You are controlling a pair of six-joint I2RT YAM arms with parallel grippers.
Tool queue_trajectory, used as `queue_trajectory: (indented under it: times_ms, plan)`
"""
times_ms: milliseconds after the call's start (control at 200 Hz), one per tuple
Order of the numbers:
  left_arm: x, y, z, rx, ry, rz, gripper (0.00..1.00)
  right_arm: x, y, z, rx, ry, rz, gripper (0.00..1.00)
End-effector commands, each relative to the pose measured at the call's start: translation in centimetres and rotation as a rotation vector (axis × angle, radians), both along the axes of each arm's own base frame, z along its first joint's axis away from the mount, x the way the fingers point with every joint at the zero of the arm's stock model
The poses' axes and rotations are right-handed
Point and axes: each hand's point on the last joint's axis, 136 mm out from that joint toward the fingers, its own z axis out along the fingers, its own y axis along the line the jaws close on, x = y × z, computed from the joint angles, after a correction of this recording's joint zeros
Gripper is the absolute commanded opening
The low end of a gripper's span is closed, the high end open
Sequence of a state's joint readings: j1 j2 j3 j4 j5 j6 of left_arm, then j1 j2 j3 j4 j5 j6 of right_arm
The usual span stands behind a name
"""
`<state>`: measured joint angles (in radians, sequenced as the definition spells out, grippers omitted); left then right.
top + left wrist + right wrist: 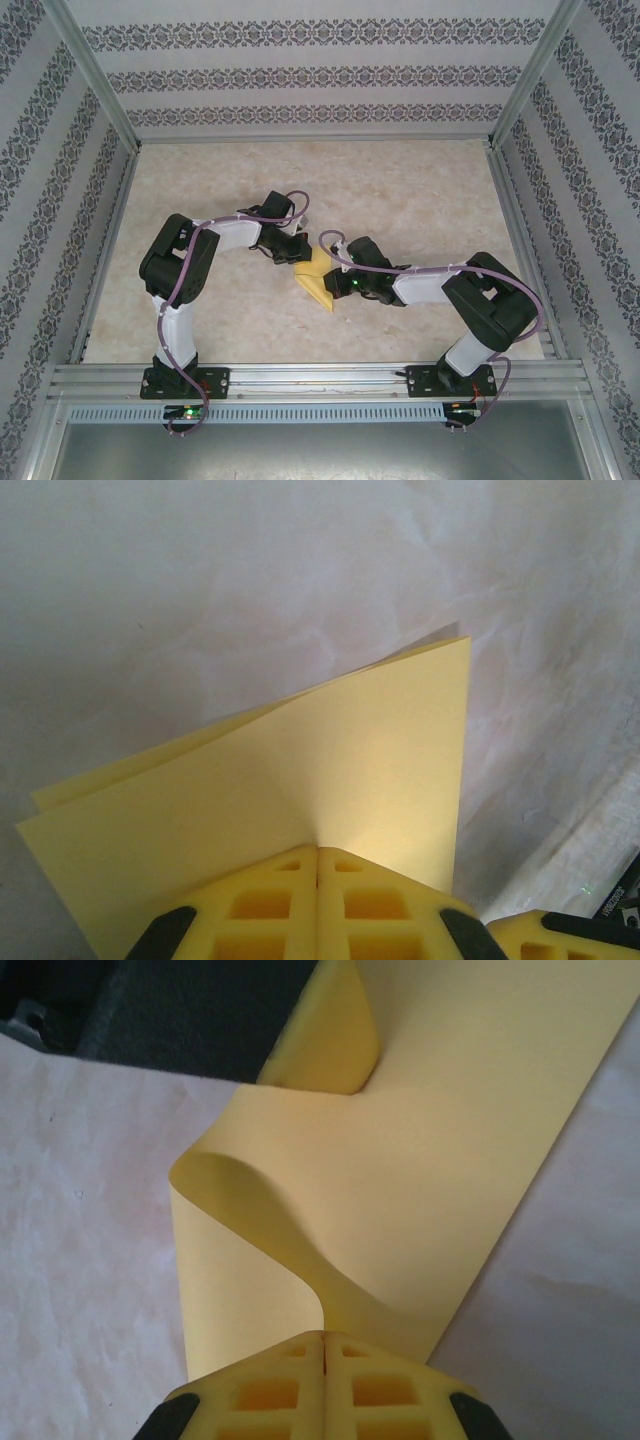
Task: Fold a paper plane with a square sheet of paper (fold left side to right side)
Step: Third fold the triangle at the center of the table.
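Note:
The square sheet of paper (pixel 318 282) is yellow and lies mid-table between both grippers, folded into a narrower two-layer shape (pixel 330 760). My left gripper (pixel 298 256) is shut, and its closed tips (pixel 318 850) pinch the folded paper. Its yellow finger (pixel 320 1035) shows resting on the sheet's far end in the right wrist view. My right gripper (pixel 337 285) is shut (pixel 324 1334) on the near edge of the sheet (pixel 430 1180). A curl of paper (pixel 260 1220) rises off the table into its jaws.
The pale marbled tabletop (pixel 400 200) has free room all round the paper. Metal frame rails (pixel 320 375) run along the near edge, and patterned walls (pixel 300 75) close in the back and sides. Both arms bend inward toward the middle.

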<state>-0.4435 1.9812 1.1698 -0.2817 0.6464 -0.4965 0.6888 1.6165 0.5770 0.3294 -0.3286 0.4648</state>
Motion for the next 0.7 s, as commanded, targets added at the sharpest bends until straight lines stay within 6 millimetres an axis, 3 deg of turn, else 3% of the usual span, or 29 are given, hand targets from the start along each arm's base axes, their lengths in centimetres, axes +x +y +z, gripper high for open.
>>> queue_trajectory:
  times_ms: [0,505,695]
  plan:
    - [-1.7,1.8,-3.2,0.148,0.054,-0.001,0.0,0.9,0.0,0.5,-0.006,-0.031,-0.005,0.0]
    - [-1.6,1.8,-3.1,0.146,0.048,-0.003,0.0,0.5,-0.3,-1.4,-0.041,0.009,-0.002,0.0]
    - [-1.0,1.4,-1.9,0.122,0.015,0.007,0.08,-0.2,-0.8,-2.5,-0.063,0.036,-0.003,0.0]
